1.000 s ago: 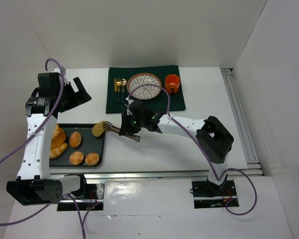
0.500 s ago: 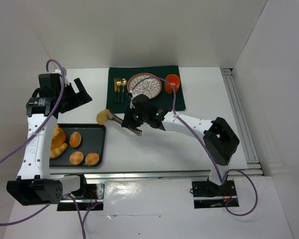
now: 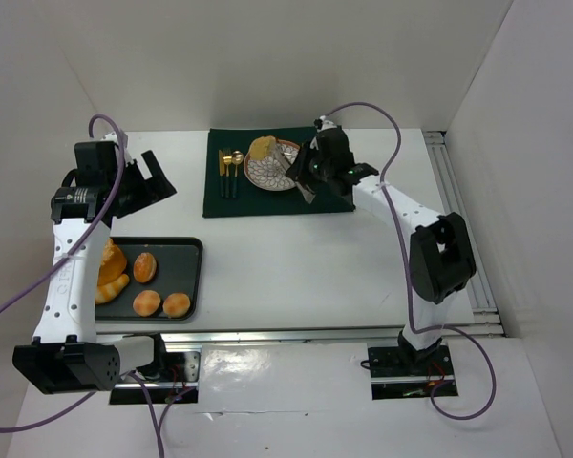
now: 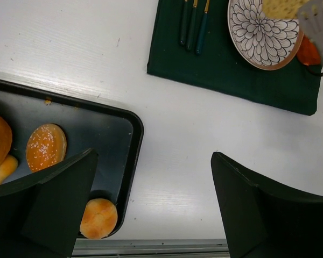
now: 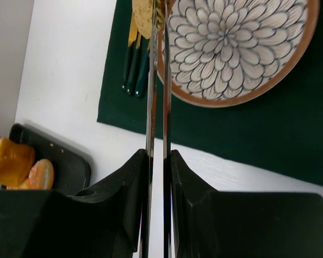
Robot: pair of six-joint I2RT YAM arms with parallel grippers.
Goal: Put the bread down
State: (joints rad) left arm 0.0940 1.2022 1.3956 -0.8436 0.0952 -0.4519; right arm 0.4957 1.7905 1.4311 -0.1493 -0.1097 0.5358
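Observation:
My right gripper [image 3: 310, 176] is shut on a pair of metal tongs [image 3: 290, 164], and the tongs pinch a pale piece of bread [image 3: 262, 148]. The bread hangs over the left rim of the flower-patterned plate [image 3: 277, 174]; I cannot tell if it touches. In the right wrist view the tongs [image 5: 157, 97] run up from my gripper [image 5: 157, 153] to the bread [image 5: 142, 14] beside the plate [image 5: 237, 48]. My left gripper [image 3: 153, 177] is open and empty, above the table near the tray's right edge [image 4: 153, 157]. The bread [image 4: 282, 6] also shows in the left wrist view.
A dark tray [image 3: 187, 252] at the front left holds several buns [image 3: 146, 266] and a croissant [image 3: 107, 262]. The plate lies on a dark green mat [image 3: 267, 198] with gold cutlery [image 3: 229, 170] at its left and an orange cup [image 4: 309, 51] at the plate's right.
My right arm has swung the tongs and bread from beside the tray, up and to the right across the table, to the plate on the mat. The left arm has not moved.

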